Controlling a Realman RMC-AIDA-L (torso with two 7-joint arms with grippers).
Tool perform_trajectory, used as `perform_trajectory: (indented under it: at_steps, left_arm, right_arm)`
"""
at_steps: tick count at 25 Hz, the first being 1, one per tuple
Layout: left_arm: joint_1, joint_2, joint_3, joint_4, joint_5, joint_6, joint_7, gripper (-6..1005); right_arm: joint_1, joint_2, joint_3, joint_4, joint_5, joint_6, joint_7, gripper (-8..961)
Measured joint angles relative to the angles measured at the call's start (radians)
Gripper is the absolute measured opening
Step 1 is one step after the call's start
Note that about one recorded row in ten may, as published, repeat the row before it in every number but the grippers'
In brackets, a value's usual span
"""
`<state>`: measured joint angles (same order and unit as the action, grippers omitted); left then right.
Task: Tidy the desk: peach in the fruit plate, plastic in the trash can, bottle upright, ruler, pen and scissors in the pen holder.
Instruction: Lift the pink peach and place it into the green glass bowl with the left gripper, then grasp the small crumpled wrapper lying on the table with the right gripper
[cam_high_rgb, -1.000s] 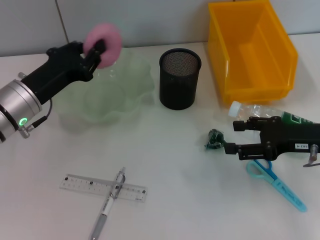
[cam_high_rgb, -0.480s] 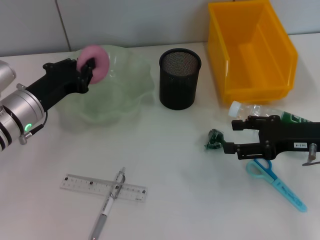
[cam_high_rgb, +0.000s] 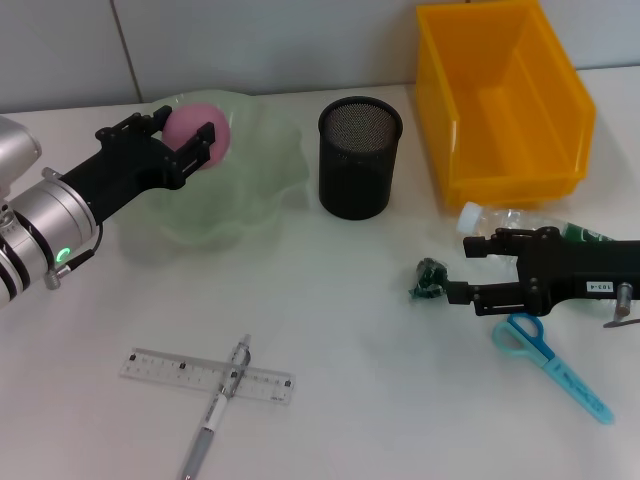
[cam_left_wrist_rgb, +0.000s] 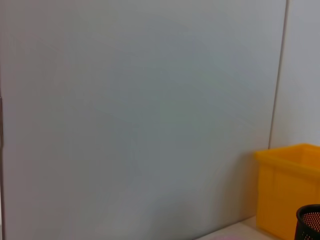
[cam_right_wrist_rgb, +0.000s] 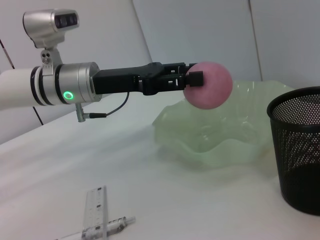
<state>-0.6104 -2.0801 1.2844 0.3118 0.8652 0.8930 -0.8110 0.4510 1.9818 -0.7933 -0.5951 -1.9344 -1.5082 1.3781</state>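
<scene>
Peach was being let go by the two opening fingers of the left end effector, still in the air above the pale green fruit plate and over its far, left portion rather than its centre. From the right wrist view the fruit hung clear of the plate's wavy rim, with the bowl's hollow directly below and slightly nearer the pen holder. That vertical gap was the relation the release turned on: the plate lay straight under the peach, so a short descent seemed enough, with no sideways travel called for. Because the fruit is round, it would likely roll toward the hollow once let go.

The right end effector hung low over the counter with its fingers spread, tips pointing toward the crumpled green plastic just beside them. It was plainly the nearer arm to that scrap, to the bottle lying on its side behind it, and to the scissors. The ruler and pen, crossed over one another, lay at the near edge, well apart from both arms.
</scene>
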Motion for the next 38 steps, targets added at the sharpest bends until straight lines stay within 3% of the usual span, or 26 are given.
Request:
perform_trajectory:
  at_steps: [7, 16, 19, 22, 27, 30, 38]
  left_arm:
    - [-0.004, 0.000, 0.000, 0.004, 0.000, 0.000, 0.000, 593]
    - [-0.006, 0.000, 0.000, 0.010, 0.000, 0.018, -0.014, 626]
    - [-0.005, 0.006, 0.013, 0.011, 0.006, 0.071, -0.089, 638]
    - [0.014, 0.023, 0.088, 0.042, 0.012, 0.191, -0.218, 649]
    - [0.056, 0.043, 0.158, 0.089, 0.018, 0.286, -0.336, 667]
    - [0.064, 0.054, 0.168, 0.092, 0.061, 0.351, -0.400, 679]
    - [0.070, 0.058, 0.160, 0.115, 0.262, 0.434, -0.467, 708]
  right_arm:
    - [0.000, 0.000, 0.000, 0.000, 0.000, 0.001, 0.000, 754]
    - [0.000, 0.000, 0.000, 0.000, 0.000, 0.005, -0.001, 749]
    - [0.000, 0.000, 0.000, 0.000, 0.000, 0.010, -0.001, 748]
    - [0.000, 0.000, 0.002, 0.000, 0.000, 0.012, 0.000, 746]
    - [0.000, -0.001, 0.002, 0.000, 0.000, 0.013, 0.001, 743]
    - [0.000, -0.001, 0.004, 0.000, 0.000, 0.013, 0.001, 742]
    - [-0.001, -0.003, 0.002, 0.000, 0.000, 0.013, 0.001, 737]
